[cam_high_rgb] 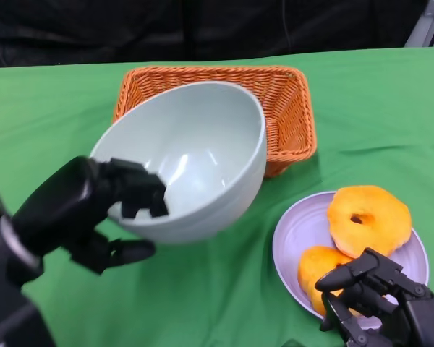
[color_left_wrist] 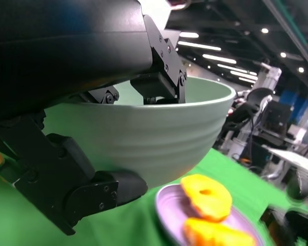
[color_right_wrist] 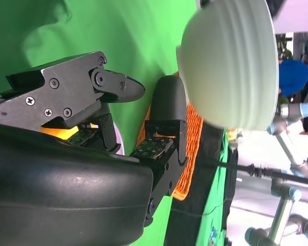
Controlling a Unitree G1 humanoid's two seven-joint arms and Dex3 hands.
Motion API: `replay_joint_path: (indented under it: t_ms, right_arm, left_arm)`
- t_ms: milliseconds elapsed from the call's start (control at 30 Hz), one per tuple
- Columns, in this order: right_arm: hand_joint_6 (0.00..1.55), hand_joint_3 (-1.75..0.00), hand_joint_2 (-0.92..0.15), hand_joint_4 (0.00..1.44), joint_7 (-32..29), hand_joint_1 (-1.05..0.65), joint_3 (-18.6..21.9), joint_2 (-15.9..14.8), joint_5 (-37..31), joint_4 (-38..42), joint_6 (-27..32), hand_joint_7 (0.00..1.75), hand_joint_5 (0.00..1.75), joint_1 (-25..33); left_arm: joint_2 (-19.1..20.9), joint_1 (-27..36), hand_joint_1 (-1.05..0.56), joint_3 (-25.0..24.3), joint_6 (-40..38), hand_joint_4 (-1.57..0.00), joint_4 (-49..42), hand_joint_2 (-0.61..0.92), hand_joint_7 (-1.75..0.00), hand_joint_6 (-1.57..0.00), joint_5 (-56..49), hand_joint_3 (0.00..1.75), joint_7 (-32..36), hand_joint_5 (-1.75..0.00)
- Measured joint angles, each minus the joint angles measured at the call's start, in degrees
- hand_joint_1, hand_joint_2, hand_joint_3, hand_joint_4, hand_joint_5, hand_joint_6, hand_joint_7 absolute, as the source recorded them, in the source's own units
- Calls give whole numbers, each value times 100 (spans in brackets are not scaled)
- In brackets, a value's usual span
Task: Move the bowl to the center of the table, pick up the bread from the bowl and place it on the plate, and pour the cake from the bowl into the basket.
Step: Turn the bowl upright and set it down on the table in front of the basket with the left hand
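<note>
The bowl [cam_high_rgb: 195,155] hides most of the basket [cam_high_rgb: 289,101] inside — at 5 o'clock, the right hand [cam_high_rgb: 380,300] covers part of one bread [cam_high_rgb: 320,271].

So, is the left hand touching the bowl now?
Touching. In the head view the left hand grips the tilted bowl at its rim, fingers inside. The left wrist view shows fingers over the rim and another under the wall.

glossy black left hand [cam_high_rgb: 94,206] and right hand [cam_high_rgb: 380,300], screw-studded, seemingly pad-tipped fingers.
</note>
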State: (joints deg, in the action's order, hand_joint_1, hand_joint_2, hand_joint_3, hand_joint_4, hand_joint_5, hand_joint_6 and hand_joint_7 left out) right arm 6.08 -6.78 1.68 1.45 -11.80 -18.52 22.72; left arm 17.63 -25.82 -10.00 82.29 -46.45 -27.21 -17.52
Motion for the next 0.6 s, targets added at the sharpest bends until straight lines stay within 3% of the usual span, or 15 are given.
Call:
replay_joint_path:
  t_ms: [133, 267, 400, 600]
  right_arm:
    - [62, -58, -80, 69, 2, -8, -3, 0, 4, -3, 0, 125, 154, -9]
    - [62, -59, -80, 69, 4, -7, -2, 0, 5, -4, 1, 126, 154, -11]
    - [62, -59, -81, 69, 1, -7, -4, 0, 5, -25, 1, 125, 154, -13]
    - [62, -58, -80, 70, -31, -8, -7, 2, -4, -29, -1, 125, 153, -6]
  left_arm:
    - [189, 253, -7, -319, 214, -80, -1, 41, -127, -88, -1257, 118, 1094, -173]
    - [429, 431, -6, -249, 105, -81, 115, 42, -140, -84, -2451, 110, 2424, -173]
    - [757, 482, -8, 385, -383, -82, 244, 48, -148, -81, -3480, 92, 3919, -175]
    - [1213, 317, -7, 1798, -1203, -81, 42, 58, -147, -80, -4333, 69, 5903, -173]
